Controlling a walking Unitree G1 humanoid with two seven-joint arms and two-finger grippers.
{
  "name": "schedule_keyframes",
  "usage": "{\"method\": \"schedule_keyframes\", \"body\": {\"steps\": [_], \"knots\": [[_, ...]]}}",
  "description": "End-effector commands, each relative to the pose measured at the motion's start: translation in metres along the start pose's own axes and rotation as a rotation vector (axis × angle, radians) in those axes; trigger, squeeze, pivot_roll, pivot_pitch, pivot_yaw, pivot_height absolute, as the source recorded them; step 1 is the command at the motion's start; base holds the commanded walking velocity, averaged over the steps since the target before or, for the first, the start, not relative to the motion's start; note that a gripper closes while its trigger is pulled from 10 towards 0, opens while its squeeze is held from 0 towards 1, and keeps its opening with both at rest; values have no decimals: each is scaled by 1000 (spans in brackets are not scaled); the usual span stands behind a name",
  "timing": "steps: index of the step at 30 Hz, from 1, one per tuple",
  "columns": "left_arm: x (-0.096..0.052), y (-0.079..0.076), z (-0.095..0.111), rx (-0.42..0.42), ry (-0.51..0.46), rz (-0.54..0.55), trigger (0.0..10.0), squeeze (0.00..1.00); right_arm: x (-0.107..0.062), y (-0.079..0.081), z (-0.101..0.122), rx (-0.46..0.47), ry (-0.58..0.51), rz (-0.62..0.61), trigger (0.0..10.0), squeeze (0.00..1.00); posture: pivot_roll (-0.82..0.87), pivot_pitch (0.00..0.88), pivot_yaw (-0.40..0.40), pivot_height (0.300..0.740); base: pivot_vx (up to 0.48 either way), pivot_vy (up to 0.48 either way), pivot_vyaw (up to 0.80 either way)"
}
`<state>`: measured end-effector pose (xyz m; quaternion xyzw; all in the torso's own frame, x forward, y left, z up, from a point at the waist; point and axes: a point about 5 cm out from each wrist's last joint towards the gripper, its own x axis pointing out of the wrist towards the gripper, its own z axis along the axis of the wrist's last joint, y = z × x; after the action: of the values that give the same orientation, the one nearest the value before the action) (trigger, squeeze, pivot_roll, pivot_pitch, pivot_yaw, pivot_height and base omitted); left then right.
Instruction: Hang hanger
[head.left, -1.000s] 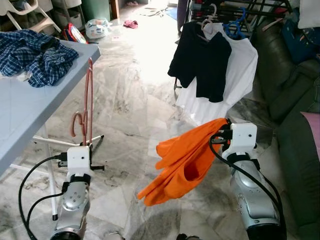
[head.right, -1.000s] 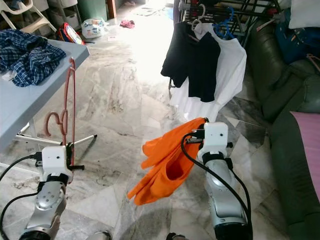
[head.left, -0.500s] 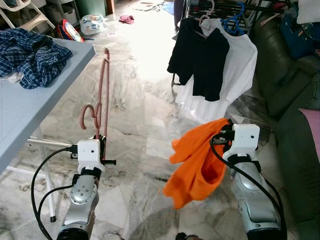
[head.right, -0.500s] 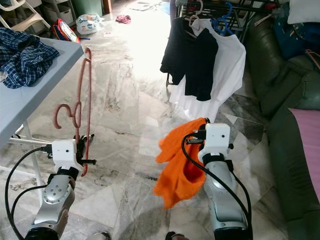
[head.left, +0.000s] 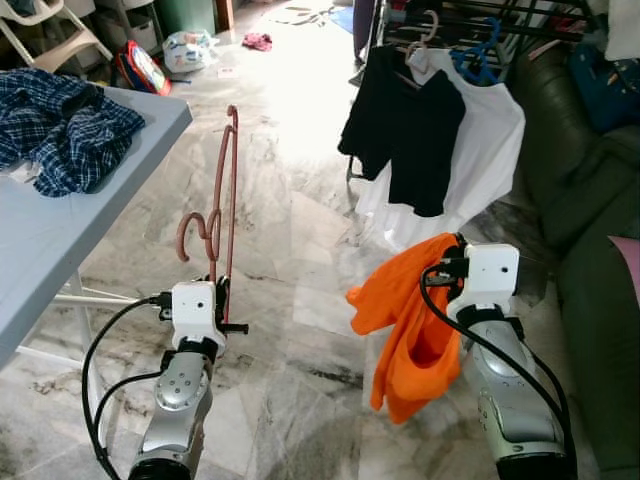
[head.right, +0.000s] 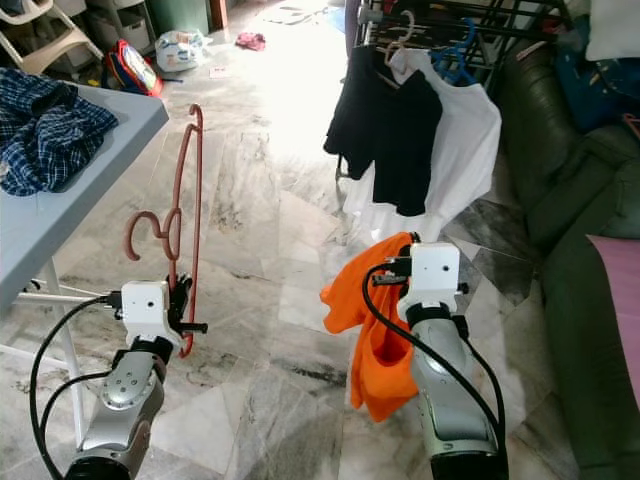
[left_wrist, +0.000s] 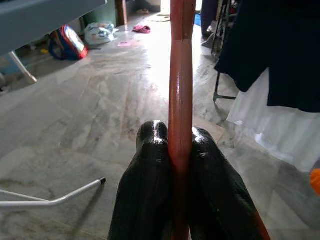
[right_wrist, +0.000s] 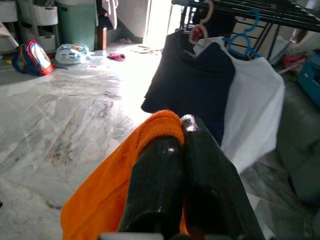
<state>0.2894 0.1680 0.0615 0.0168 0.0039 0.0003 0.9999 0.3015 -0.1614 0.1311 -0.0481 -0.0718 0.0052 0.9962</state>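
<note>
Left tool (left_wrist: 172, 150) stays clamped on the hanger (head.left: 222, 200), right tool (right_wrist: 182, 135) pinching the orange shirt (head.left: 410, 320), rack (head.right: 480, 20) ahead looks about as far as before.

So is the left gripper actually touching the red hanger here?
Touching. In the left wrist view, the left gripper has both black fingers pressed against the red hanger, with no gap on either side.
</note>
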Motion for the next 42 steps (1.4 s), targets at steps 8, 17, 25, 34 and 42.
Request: {"method": "schedule_keyframes", "body": {"steps": [8,17,25,34,42], "knots": [[0,-3,0,-14,6,-7,10000,0,5,2,4,-24,4,-9,10000,0,73,143,-56,740,448,0,0],[0,-7,-2,-20,17,-19,10000,0,3,7,-1,13,40,26,10000,0,65,148,-64,740,451,0,0],[1,-7,-6,-18,48,1,10000,0,3,13,1,0,28,66,10000,0,67,149,-70,740,245,0,0],[3,-8,-6,58,51,11,10000,0,5,24,7,13,4,143,10000,0,61,150,-61,740,0,0,0],[4,-10,-8,68,60,15,10000,0,3,27,9,10,-2,162,10000,0,57,153,-62,740,0,0,600]]}}
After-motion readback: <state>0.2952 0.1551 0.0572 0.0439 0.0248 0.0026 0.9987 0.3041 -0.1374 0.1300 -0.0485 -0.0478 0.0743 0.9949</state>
